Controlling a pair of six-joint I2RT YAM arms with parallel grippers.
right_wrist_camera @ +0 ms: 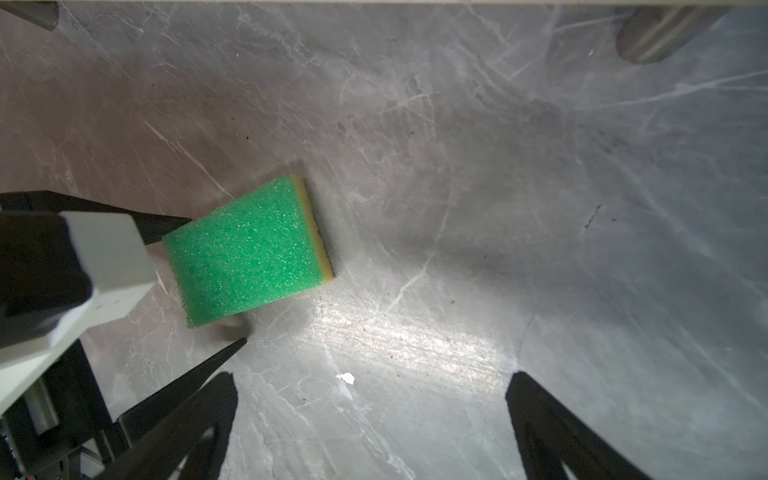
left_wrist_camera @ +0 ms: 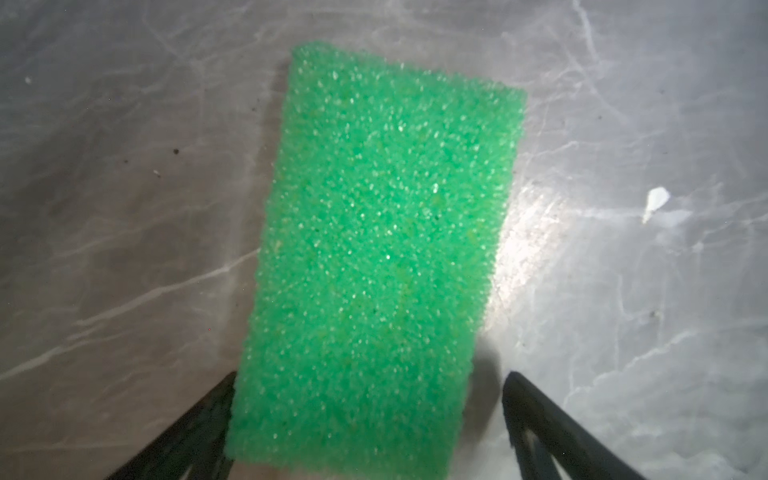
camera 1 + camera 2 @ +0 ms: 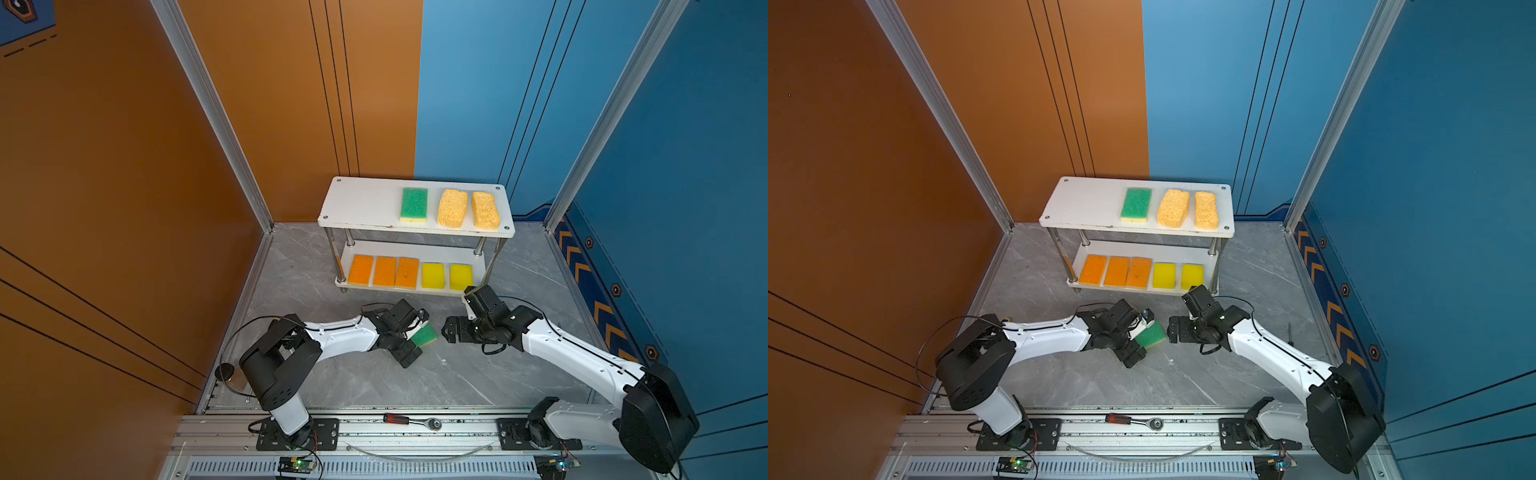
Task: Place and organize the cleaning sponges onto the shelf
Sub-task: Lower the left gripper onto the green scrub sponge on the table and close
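Grey marble table (image 3: 415,382): shelf (image 3: 365,203) stood at its 12 o'clock end against the back wall, both boards level. Left gripper (image 2: 370,376) was down near table centre, at 6 o'clock from the shelf, jaws spread wide and straddling the loose green sponge (image 3: 426,336). Its wrist view showed one finger against the sponge's long edge and the other clear of it, so not clamped. That sponge lay flat on the table, green side up, yellow layer underneath. Right gripper (image 1: 370,380) sat just at 3 o'clock of it, jaws wide too, over bare table. Top board: green-topped sponge (image 3: 414,203) around the middle, two porous sponges (image 3: 452,208) side by side at its 3 o'clock. Lower board: three orange sponges (image 3: 385,271) in a tight row from the 9 o'clock end, then two yellow sponges (image 3: 433,275) toward 3 o'clock with small gaps. Ratchet (image 3: 411,420) lay on the rail at 6 o'clock, between the arm bases. Small white scrap (image 1: 345,378) was on the table under the right gripper.
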